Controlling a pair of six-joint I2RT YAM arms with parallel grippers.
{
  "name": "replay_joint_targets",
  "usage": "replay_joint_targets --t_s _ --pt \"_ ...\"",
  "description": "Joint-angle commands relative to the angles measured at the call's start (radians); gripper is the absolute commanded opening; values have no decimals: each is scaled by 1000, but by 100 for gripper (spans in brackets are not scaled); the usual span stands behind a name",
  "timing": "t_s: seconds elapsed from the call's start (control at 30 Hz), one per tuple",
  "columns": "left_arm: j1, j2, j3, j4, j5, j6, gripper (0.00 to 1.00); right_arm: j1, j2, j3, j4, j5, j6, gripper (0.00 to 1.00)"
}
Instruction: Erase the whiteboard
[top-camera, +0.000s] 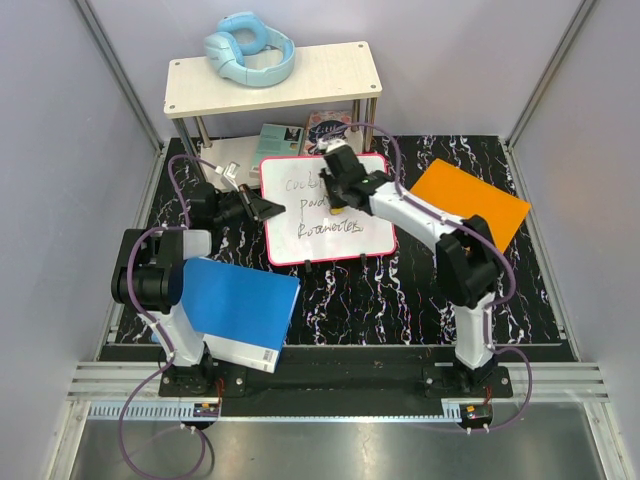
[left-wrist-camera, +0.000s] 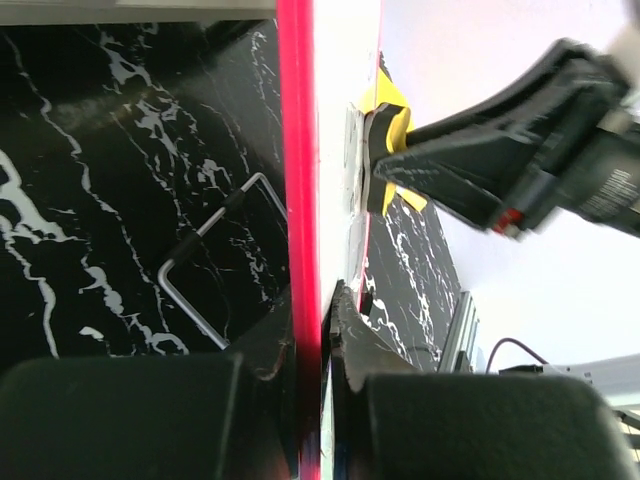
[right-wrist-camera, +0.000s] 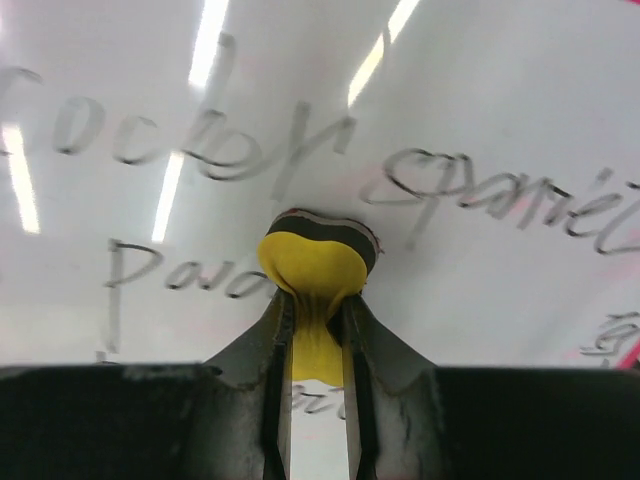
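On the right gripper (right-wrist-camera: 318, 320) the jaws were pinching a yellow eraser (right-wrist-camera: 312, 262). Its dark felt face was pressed to the whiteboard (right-wrist-camera: 480, 120), just under the top line of handwriting (right-wrist-camera: 215, 140). On the left gripper (left-wrist-camera: 315, 318) the jaws were pressed together on the board's red rim (left-wrist-camera: 297, 150) at its left edge, which I took to be steadying it.

From above, the board sat mid-worktop (top-camera: 380, 300) between the two arms and just in front of a small shelf (top-camera: 330, 75) with headphones (top-camera: 248, 48) on top. It was not lying flat but was held up off the surface. A blue book (top-camera: 245, 305) lay near the left arm's base and an orange book (top-camera: 470, 200) to the right of the board, both clear of the work.

All three lines of writing read dark and whole, so I judged the wiping step to be only starting, with nearly the whole job left. The next move called for steady pressure against the board and sideways strokes across each line. The left clamp needed to hold firm so the board would not skate. I also had to stop each stroke short of the left jaws and the rim, to keep the eraser from twisting out of the pinch.
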Motion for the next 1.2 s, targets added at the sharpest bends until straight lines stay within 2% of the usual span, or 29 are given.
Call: replay_joint_targets --t_s 0.0,0.2,0.3,0.6,0.83,1.17 --pt "-23 35 -7 -139 -155 293 0 127 191 219 -40 -115 23 0" --pt "-35 32 -1 -167 -161 317 0 198 422 595 -272 -100 25 0" --pt "-46 25 5 -188 -170 332 0 208 460 658 -327 -98 28 0" --pt "-49 22 5 -196 -176 339 0 193 397 559 -343 41 23 0" --pt "-61 6 2 -213 -187 360 0 49 333 516 -355 -29 106 0" --pt "-79 -12 -3 -239 -212 388 0 -117 246 421 -401 -6 107 0"
